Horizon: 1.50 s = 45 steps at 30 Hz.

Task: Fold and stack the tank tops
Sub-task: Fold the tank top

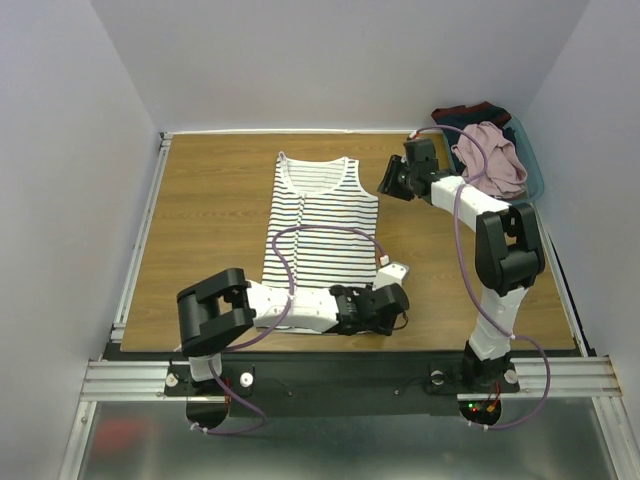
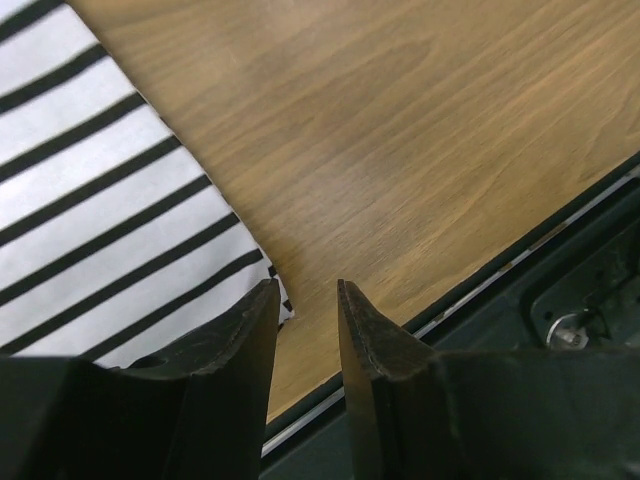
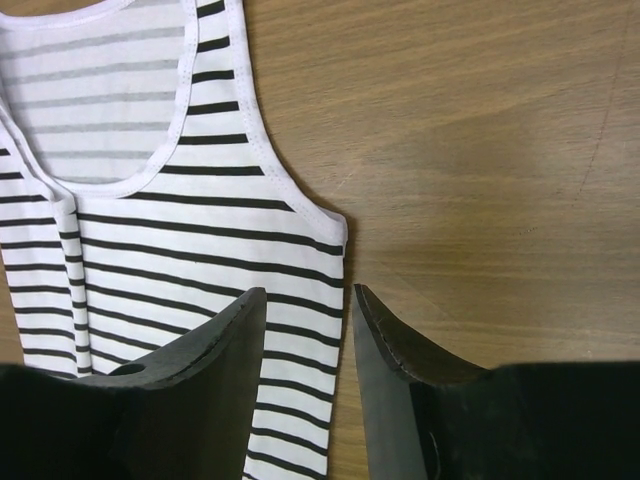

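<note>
The striped tank top (image 1: 320, 225) lies spread flat in the middle of the table (image 1: 205, 210). Its long axis runs from the near edge to the far one, with neckline and straps pointing away from the arms and the hem pointing back at their bases. That layout looks chosen for a lengthwise fold, since both hands sit along the same side of the cloth, the robot's right. The left hand (image 2: 305, 292) hangs low at the near right corner of the hem. Its jaws are parted with bare wood showing in the gap and the cloth corner just beside one finger, so it is released and grips nothing. The right hand (image 3: 310, 298) is over the far end of that same side, just below the armhole. Its jaws are also apart, and the side edge of the top runs under the gap without being pinched (whether the fingertips touch the fabric I cannot tell). My reading is that the two are lining up to take this long edge at both ends and carry it across, which would keep the edge straight. The pink tank top (image 1: 490, 158) is not yet laid out. It sits crumpled in a blue bin (image 1: 537, 178) at the far right, beside dark clothing (image 1: 468, 112), well apart from the striped one, so stacking looks a long way off
</note>
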Available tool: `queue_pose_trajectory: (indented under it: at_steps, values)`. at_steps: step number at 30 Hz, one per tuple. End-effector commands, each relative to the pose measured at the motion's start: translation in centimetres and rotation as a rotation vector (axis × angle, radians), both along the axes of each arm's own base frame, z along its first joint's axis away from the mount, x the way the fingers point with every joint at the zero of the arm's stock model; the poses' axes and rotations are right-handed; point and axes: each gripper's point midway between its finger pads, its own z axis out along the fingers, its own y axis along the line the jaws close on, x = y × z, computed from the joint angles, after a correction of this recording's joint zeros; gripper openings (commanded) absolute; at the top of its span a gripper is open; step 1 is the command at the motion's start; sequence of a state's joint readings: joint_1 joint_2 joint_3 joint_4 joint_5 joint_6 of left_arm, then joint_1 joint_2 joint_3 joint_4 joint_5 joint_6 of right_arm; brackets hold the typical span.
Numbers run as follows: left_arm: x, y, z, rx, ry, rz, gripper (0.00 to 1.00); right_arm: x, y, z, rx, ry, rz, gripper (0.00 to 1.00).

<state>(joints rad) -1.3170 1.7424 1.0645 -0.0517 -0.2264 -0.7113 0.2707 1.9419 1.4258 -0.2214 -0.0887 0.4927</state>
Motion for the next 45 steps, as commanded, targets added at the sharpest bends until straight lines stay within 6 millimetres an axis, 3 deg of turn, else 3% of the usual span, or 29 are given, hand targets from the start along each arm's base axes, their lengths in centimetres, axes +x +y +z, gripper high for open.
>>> queue_pose_trajectory:
  at_steps: [1, 12, 22, 37, 42, 45]
  values:
    - [0.5, -0.3, 0.7, 0.057, -0.064, 0.053, 0.42, 1.0, 0.2, 0.7, 0.005, -0.045, 0.019, 0.45]
    - [0.2, 0.2, 1.3, 0.100, -0.113, 0.076, 0.49, 0.4, 0.0, -0.1, 0.001, -0.029, 0.017, 0.45]
    - [-1.1, -1.0, 0.5, 0.114, -0.100, 0.021, 0.44, 0.6, -0.1, -0.8, -0.011, -0.023, 0.020, 0.44]
    - [-1.4, -0.5, -1.7, 0.168, -0.086, 0.020, 0.39, 0.4, -0.1, -2.1, -0.019, -0.001, 0.027, 0.43]
    - [-1.8, -0.6, -2.4, 0.169, -0.071, 0.008, 0.30, 0.3, -0.3, -2.0, -0.022, -0.003, 0.026, 0.43]
    - [-1.7, -0.5, -2.4, 0.169, -0.070, 0.011, 0.17, 0.3, -0.2, -2.0, -0.024, -0.004, 0.028, 0.43]
